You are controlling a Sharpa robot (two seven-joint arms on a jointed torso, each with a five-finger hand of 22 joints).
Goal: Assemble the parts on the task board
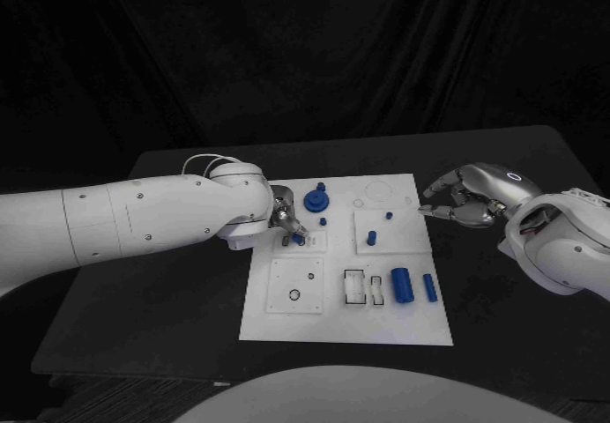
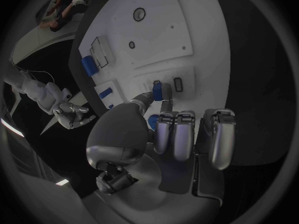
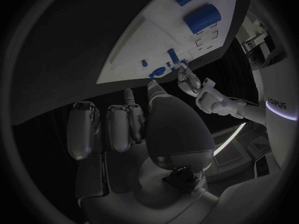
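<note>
The white task board (image 1: 286,322) lies in the middle of the table. My left hand (image 1: 285,220) is over its left half and pinches a small blue part (image 2: 157,88) between thumb and finger, just above a square plate (image 1: 305,238) of the board. My right hand (image 1: 464,203) sits at the board's right edge with its fingers curled in and nothing in them. A blue knob-like part (image 1: 318,198), a small blue peg (image 1: 371,237) and two blue cylinders (image 1: 402,284) rest on the board.
The board (image 2: 187,30) carries several square insets with holes and slots (image 1: 361,289). Bare black table (image 1: 152,300) surrounds the board on all sides. My left forearm (image 1: 127,220) crosses the table's left part.
</note>
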